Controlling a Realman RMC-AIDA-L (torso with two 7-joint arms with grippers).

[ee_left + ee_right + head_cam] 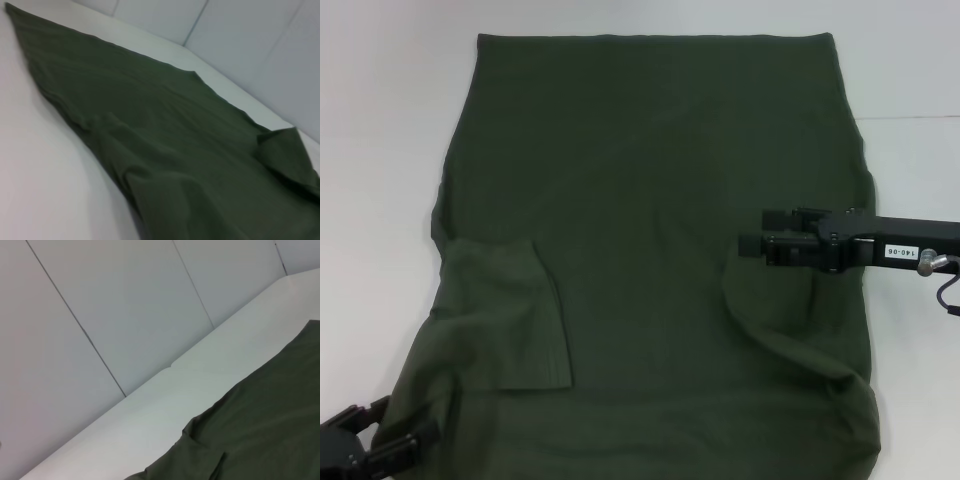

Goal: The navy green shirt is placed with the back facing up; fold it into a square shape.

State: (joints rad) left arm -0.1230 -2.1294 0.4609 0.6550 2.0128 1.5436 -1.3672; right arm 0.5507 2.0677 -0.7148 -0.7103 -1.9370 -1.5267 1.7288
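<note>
You're looking at a bare test cell, lab-like; a plain white matte tabletop (380, 150) fills the frame edges; pale seamed wall panels (100, 305) close it in at upper left of the right wrist view.

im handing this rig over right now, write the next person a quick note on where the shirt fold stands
Left claw: at the near left corner of the navy green shirt, beside its edge; not clearly holding cloth.
Right claw: reaches in from the right over the shirt's right half, pointing towards the middle.
Shirt: spread on the white table, far edge straight.
Done: left sleeve is folded in onto the body. The near right side is bunched and wrinkled, not a clean fold.
Left: tidy or fold the right side in, then fold the length up to get a square.
</note>
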